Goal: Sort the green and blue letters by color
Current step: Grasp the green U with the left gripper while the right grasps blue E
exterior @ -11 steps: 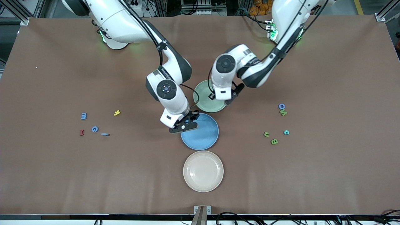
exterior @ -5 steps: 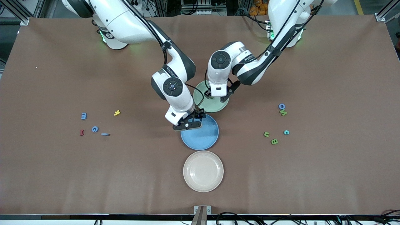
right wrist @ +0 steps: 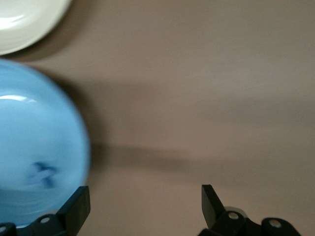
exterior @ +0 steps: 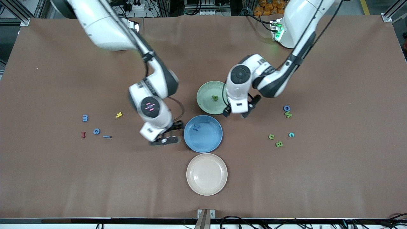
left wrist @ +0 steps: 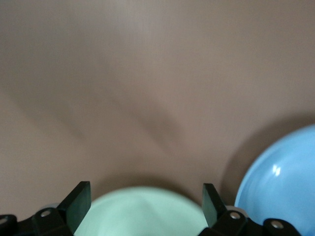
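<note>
A blue x (exterior: 196,127) lies in the blue plate (exterior: 208,138); it also shows in the right wrist view (right wrist: 42,174). A green P (exterior: 215,98) lies in the green plate (exterior: 205,101). My right gripper (exterior: 165,136) is open and empty, beside the blue plate toward the right arm's end. My left gripper (exterior: 237,113) is open and empty at the green plate's edge (left wrist: 142,214). Blue E (exterior: 85,118) and G (exterior: 96,131) lie toward the right arm's end. Blue o (exterior: 286,108), green N (exterior: 288,114), u (exterior: 271,136) and B (exterior: 279,144) lie toward the left arm's end.
A cream plate (exterior: 206,174) sits nearer the camera than the blue plate. A yellow letter (exterior: 119,114), a dark red letter (exterior: 83,135) and a flat blue piece (exterior: 107,136) lie by the E and G. A teal c (exterior: 291,135) lies near the B.
The right gripper let the blue x go into the blue plate and moved off toward the right arm's end. The left gripper moved off the green plate, leaving the green P in it.
</note>
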Controlling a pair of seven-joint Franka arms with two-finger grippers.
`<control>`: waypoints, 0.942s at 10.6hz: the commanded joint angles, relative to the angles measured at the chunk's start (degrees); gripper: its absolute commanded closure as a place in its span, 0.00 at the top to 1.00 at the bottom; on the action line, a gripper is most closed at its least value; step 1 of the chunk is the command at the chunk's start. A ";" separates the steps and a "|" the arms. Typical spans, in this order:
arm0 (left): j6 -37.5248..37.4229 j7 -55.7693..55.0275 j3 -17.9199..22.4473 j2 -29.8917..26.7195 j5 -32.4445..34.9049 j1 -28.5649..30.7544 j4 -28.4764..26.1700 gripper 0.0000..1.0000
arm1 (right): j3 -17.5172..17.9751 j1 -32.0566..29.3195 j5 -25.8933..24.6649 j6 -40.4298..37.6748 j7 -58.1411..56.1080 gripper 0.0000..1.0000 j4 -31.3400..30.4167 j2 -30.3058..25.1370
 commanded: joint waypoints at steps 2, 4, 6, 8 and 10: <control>0.82 6.18 -0.23 0.62 2.32 8.14 1.91 1.00 | 1.15 -13.25 -4.19 -1.01 -11.88 1.00 -10.11 -8.65; 2.83 8.48 -0.23 1.84 2.14 12.01 2.09 1.00 | 1.15 -19.32 -8.84 -0.22 -12.69 1.00 -14.15 -10.76; 6.69 4.21 -0.06 3.69 1.44 15.26 2.09 1.00 | 1.15 -26.43 -13.07 4.58 -14.96 1.00 -21.86 -14.87; 11.62 -2.39 0.29 5.18 2.05 17.65 2.09 1.00 | 1.15 -33.03 -13.09 13.03 -26.09 1.00 -32.15 -21.11; 11.90 -2.24 2.49 6.85 3.19 16.95 2.26 1.00 | 1.15 -37.60 -13.00 13.93 -34.19 1.00 -37.96 -25.60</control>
